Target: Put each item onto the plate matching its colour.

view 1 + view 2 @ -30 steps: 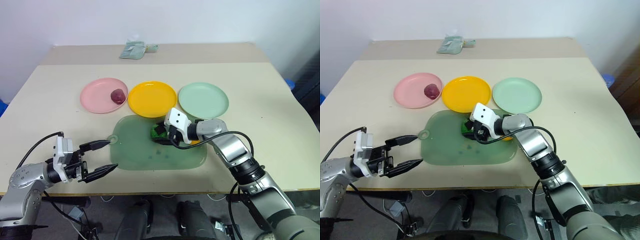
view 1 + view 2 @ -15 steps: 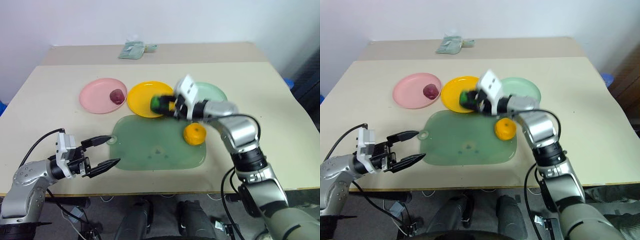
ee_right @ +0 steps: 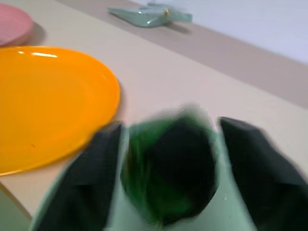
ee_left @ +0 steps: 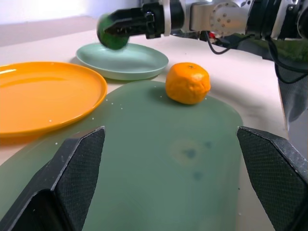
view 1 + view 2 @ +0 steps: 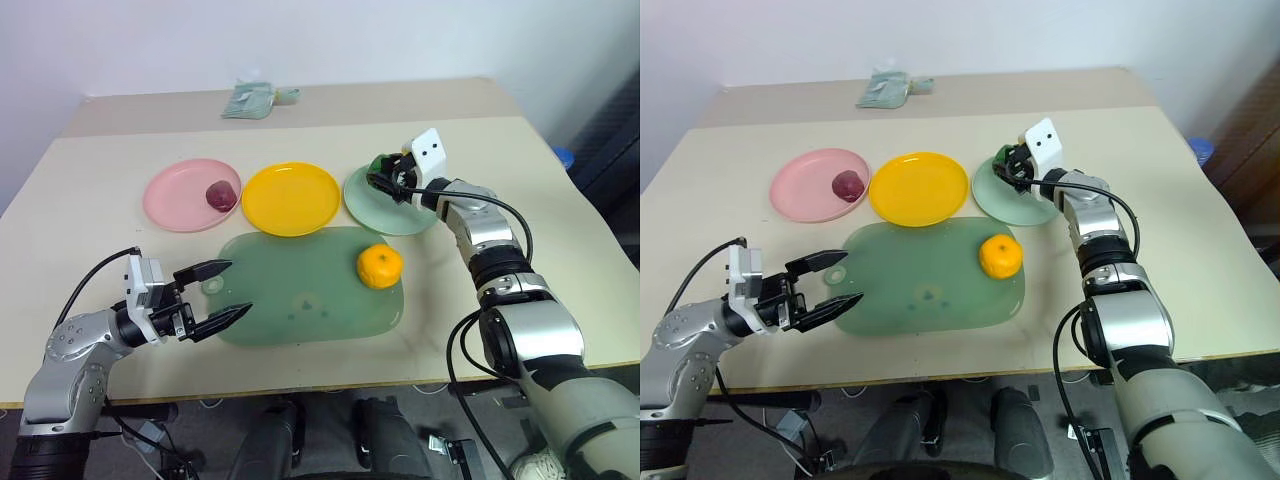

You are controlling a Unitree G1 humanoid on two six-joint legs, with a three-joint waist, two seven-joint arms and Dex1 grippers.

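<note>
**Right gripper releasing the green piece over its plate**

Right gripper (image 5: 1008,166) hangs over the mint green plate (image 5: 1025,205); in its wrist view we see the fingers parted, gaps on either side of the green piece (image 3: 169,171), so we judge this the drop onto the matching colour. We note the red-purple piece (image 5: 220,195) on the pink plate (image 5: 170,200). The orange piece (image 5: 379,266) waits on the green mat (image 5: 300,300), the yellow plate (image 5: 290,197) bare. The left gripper (image 5: 222,291) stands open, near the mat's edge.

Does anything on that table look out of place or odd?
Only the orange fruit: it sits on the green mat, not on the yellow plate. The purple fruit lies on the pink plate. Nothing looks spilled or damaged.
</note>
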